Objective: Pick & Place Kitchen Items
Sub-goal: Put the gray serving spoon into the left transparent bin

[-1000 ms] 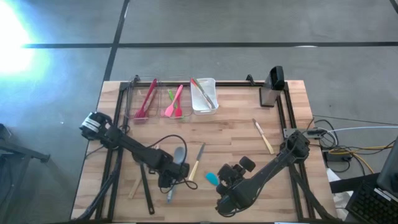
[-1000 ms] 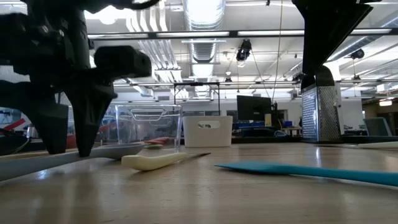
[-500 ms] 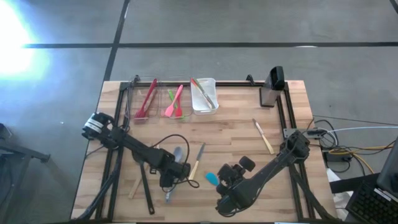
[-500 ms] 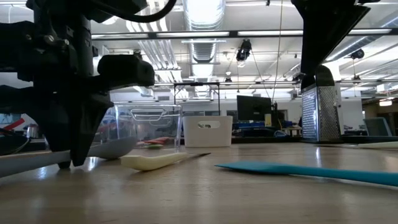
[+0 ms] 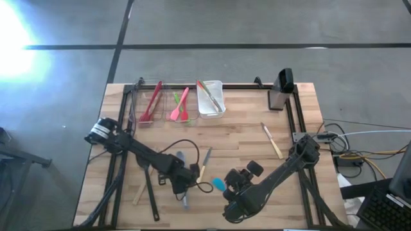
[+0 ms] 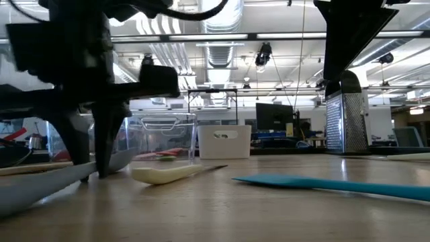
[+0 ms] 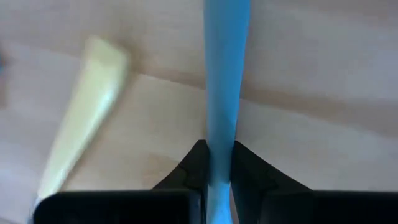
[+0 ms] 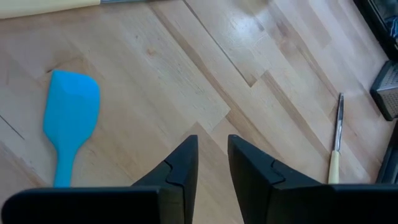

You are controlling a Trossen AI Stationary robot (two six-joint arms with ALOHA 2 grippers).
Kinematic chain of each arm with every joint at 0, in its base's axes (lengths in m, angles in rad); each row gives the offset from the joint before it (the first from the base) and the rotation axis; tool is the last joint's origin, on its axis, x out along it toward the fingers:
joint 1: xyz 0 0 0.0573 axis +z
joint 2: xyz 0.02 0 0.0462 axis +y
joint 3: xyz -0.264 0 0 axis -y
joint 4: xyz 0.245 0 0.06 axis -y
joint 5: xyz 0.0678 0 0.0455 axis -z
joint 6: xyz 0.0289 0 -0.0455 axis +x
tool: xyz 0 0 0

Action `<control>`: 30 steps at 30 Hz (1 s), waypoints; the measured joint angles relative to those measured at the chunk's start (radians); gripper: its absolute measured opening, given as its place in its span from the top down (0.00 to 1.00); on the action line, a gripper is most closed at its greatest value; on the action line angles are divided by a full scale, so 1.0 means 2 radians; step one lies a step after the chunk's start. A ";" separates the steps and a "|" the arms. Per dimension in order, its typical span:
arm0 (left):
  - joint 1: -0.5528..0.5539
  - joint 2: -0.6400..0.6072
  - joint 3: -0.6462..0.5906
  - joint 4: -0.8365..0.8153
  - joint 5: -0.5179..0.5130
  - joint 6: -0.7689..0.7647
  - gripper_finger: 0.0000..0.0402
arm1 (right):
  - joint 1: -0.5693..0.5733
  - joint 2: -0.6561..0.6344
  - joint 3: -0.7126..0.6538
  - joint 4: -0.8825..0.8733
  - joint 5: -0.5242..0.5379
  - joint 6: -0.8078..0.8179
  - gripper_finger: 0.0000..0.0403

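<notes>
- Jaws of the left gripper, spread 1 second ago, now pinch the slim blue handle near the bench's front edge.
- Right gripper jaws stand slightly parted, empty, beside the teal spatula.
- Cream-handled utensil lies unmoved.

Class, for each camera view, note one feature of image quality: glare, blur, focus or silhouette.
High view: strong white glare blows out the top left corner. Low view: ceiling lights backlight the left claw, leaving it a dark, slightly smeared silhouette. Left wrist view: the pale cream handle is soft and out of focus. Right wrist view: evenly lit, the teal silicone spatula crisp.
</notes>
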 joint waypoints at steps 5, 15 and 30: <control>0.000 -0.050 0.029 -0.001 0.008 -0.052 0.90 | 0.000 0.000 0.000 0.000 0.000 0.000 0.80; 0.024 -0.179 0.038 -0.010 -0.056 -0.170 0.90 | 0.000 0.000 0.000 0.000 0.000 -0.002 0.78; 0.295 -0.410 0.038 0.057 -0.119 -0.308 0.90 | -0.001 0.000 -0.001 0.001 0.013 -0.001 0.80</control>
